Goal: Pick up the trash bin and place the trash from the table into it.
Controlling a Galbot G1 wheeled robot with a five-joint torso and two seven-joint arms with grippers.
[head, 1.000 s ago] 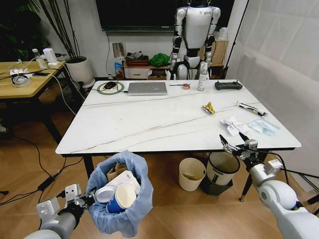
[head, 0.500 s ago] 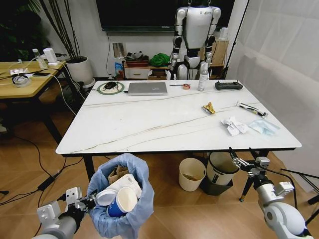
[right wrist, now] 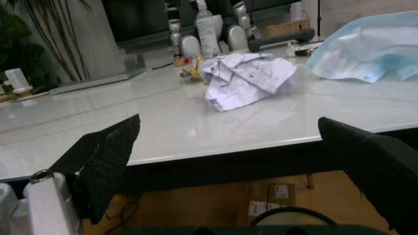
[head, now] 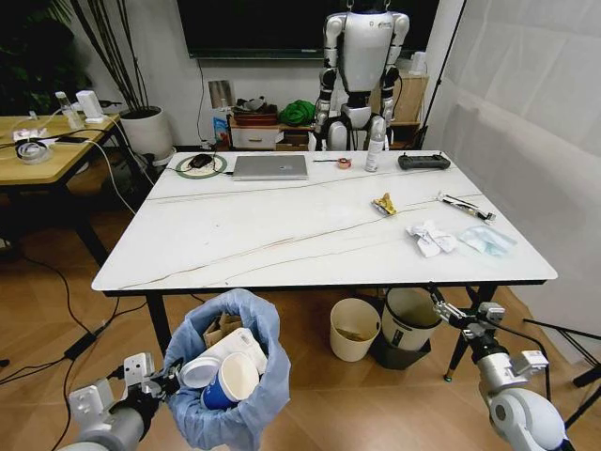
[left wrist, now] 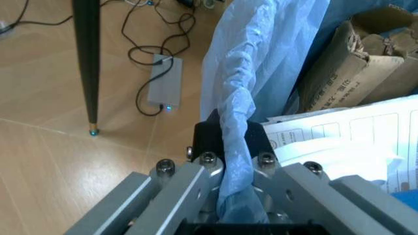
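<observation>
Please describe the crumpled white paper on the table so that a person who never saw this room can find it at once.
Start at the large white marble-look table and go to its near right corner, just above the robot's open right gripper. There the crumpled white paper lies between a small yellow snack wrapper farther back and a flat light-blue plastic piece nearer the right edge. It alone is white and wadded.

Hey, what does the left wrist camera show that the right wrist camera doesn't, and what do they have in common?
Left wrist view alone: the left gripper clamped on the blue bag rim of the trash bin, with torn cardboard and white printed paper inside, plus a power adapter and cables on the wooden floor.

Right wrist view alone: the open right gripper just below the table edge, facing a crumpled white wrapper and a light-blue wrapper.

Shared: each looks past its own gripper's fingers at trash.
</observation>
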